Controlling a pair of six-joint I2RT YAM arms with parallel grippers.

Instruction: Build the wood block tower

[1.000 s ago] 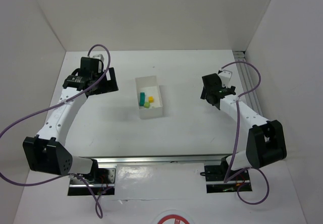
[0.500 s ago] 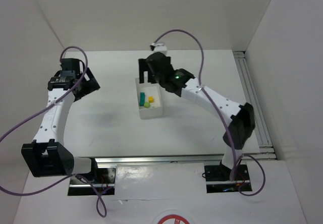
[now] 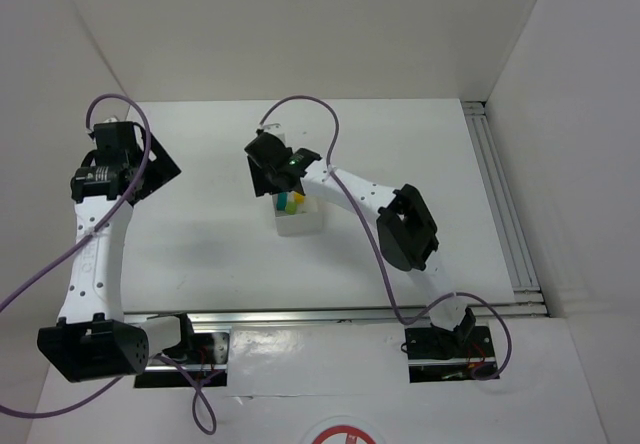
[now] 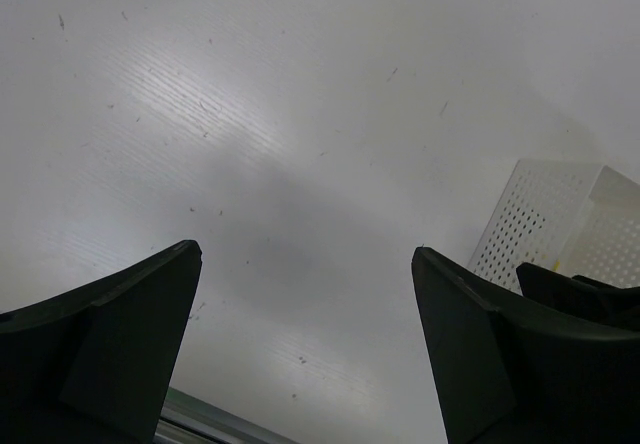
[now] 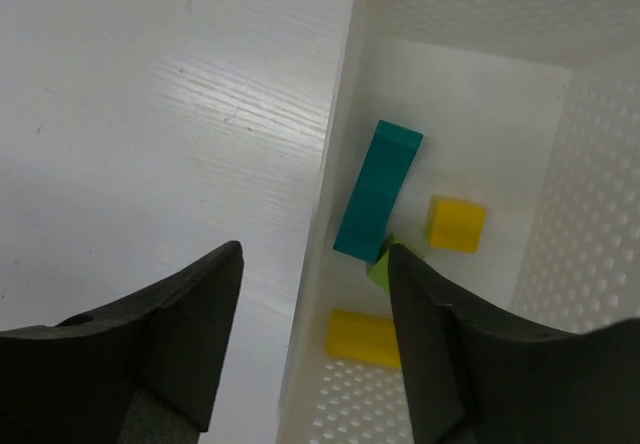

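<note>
No tower stands yet: the teal block (image 5: pixel 378 189), yellow blocks (image 5: pixel 457 224) and a green block (image 5: pixel 377 265) at its 6 o'clock all lie loose in the white tray (image 5: pixel 335 144). The right claw (image 5: pixel 313 254) is closing astride the tray's wall, holding nothing. The left claw (image 4: pixel 306 252), well apart at the tray's 9 o'clock, gapes empty, so all the stacking remains.

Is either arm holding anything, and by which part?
Nothing is held. The left gripper is open over the table; the right gripper is closing, its jaws astride a wall of the white tray.
</note>
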